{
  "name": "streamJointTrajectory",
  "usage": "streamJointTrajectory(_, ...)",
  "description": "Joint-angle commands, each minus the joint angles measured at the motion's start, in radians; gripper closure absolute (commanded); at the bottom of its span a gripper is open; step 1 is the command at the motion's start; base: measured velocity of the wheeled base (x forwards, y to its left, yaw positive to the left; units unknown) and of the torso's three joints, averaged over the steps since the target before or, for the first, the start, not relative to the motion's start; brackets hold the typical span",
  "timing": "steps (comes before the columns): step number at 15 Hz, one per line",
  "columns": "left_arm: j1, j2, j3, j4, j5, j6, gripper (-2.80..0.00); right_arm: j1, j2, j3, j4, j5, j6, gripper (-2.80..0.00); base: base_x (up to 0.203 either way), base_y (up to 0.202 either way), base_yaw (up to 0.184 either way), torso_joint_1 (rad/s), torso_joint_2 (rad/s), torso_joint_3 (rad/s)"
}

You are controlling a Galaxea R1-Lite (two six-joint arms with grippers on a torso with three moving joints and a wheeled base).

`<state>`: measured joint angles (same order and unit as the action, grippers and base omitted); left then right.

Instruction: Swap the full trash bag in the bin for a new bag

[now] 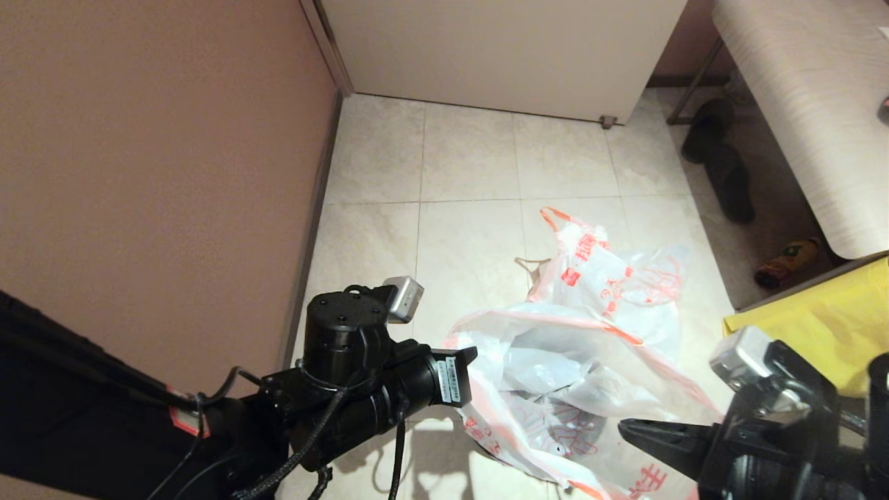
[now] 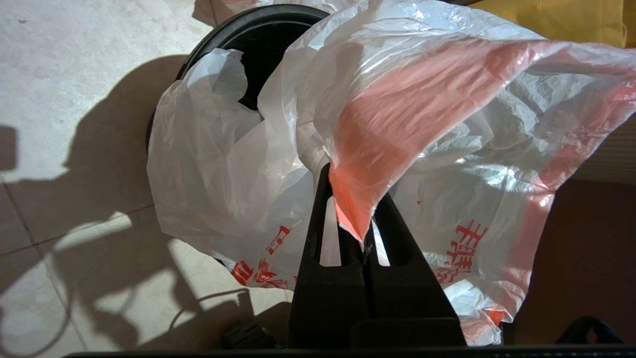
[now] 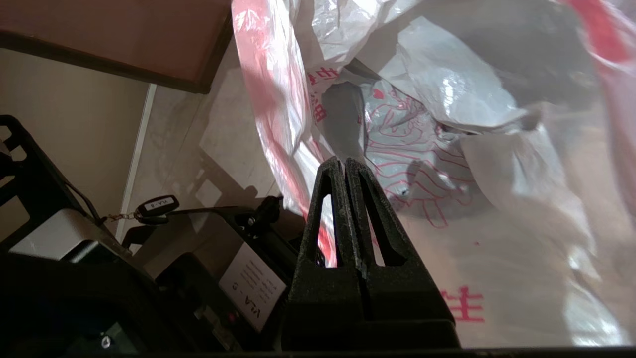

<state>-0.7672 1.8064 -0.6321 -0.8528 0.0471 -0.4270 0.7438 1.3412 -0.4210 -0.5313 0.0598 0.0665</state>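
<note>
Tiled floor (image 1: pixel 472 160) | left hand (image 2: pixel 354 199) pinching new bag (image 2: pixel 397 109) hem | right hand (image 3: pixel 345 164) closed, empty | bin (image 2: pixel 258 35) mostly hidden

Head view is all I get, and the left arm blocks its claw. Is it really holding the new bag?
Observer: Yes. The left wrist view shows the left gripper shut on the pale-orange hem of the new bag.
Operator: Where's the bin? I can't find it.
Observer: The bin sits beneath that bag. The plastic is draped over it, with part of the black rim showing.
Operator: Is the right claw pinching plastic too?
Observer: The right gripper is shut, and up close I see no plastic between its fingers.
</note>
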Motion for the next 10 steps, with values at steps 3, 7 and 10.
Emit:
streamJointTrajectory(3, 0.009, 0.000, -0.001, -0.006, -0.024, -0.004, 0.00, -0.010, 0.295, -0.093, -0.090, 0.001, 0.009, 0.00, 0.000, 0.000, 0.000, 0.000, 0.00, 0.000)
streamJointTrajectory(7, 0.026, 0.008, 0.000, -0.035, -0.044, -0.009, 0.00, -0.059, 0.528, -0.215, -0.163, 0.025, 0.004, 0.00, 0.000, 0.000, 0.000, 0.000, 0.00, 0.000)
streamJointTrajectory(10, 0.033, 0.004, 0.000, -0.043, -0.058, -0.018, 0.00, -0.097, 0.643, -0.307, -0.170, 0.037, -0.036, 0.00, 0.000, 0.000, 0.000, 0.000, 0.00, 0.000)
